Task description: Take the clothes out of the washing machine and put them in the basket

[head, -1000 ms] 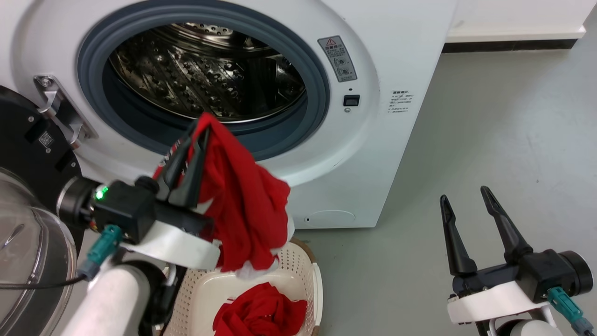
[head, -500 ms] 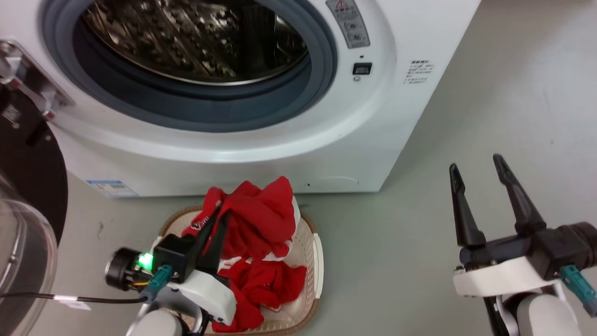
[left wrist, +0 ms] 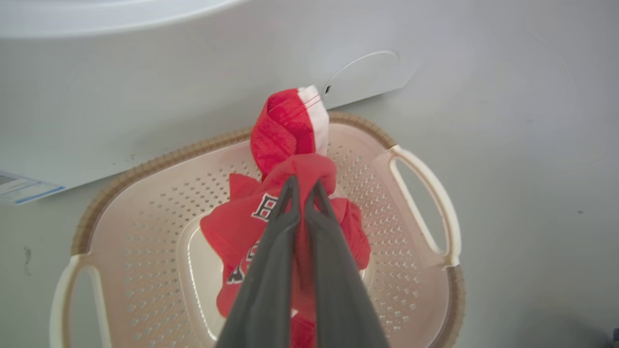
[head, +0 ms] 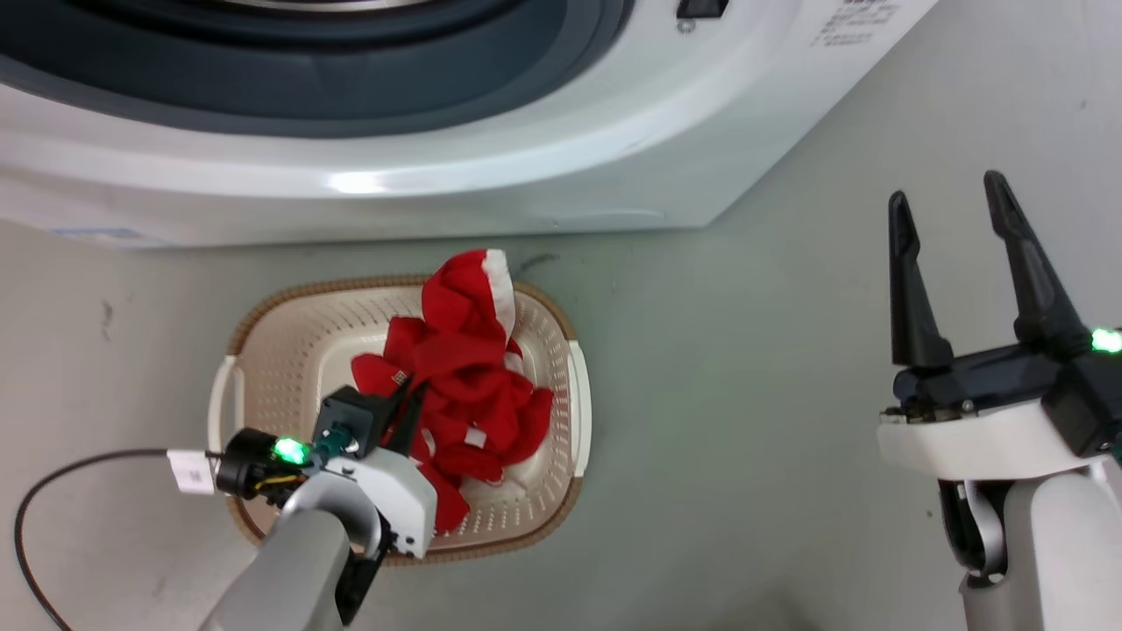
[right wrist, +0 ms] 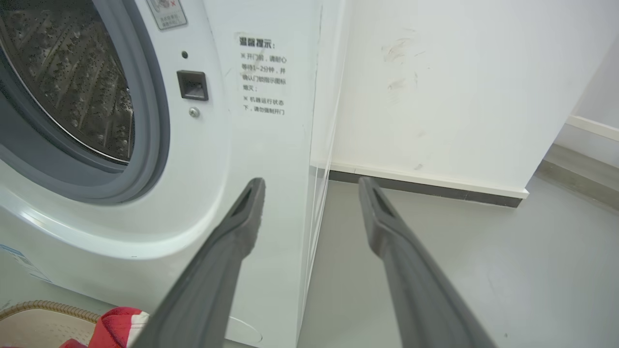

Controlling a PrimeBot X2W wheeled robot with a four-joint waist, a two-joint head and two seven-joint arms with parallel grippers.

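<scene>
**A:** Two pincers, two different jobs. Why is the left pincer [left wrist: 303,186] so low?

**B:** Its long dark fingers are pinched almost together on a fold of the bright red, white-trimmed soft clothes [head: 465,386]. It hangs inside the cream perforated plastic basket [head: 289,302] with the brown woven-look rim. I judge it is that low so the fabric joins the pile when let go and doesn't spill over the edge.

**A:** Is everything inside?

**B:** Nearly. The heap lies mid-basket, toward the far side. One red end with a white band stands up above the far rim, near the front of the large white front-loading washing machine [head: 526,166]. Whether it touches, I cannot tell. That end might flop outside.

**A:** Room to withdraw?

**B:** Upward and back toward the robot, yes. The far rim sits just beside the washer's base, so that side is shut.

**A:** And the right pincer [head: 947,188]?

**B:** It is spread wide and empty above bare grey floor [head: 745,438], well apart from the basket. It points past the washer's right corner toward the white wall [right wrist: 435,87], probably to keep out of the left arm's way.
</scene>
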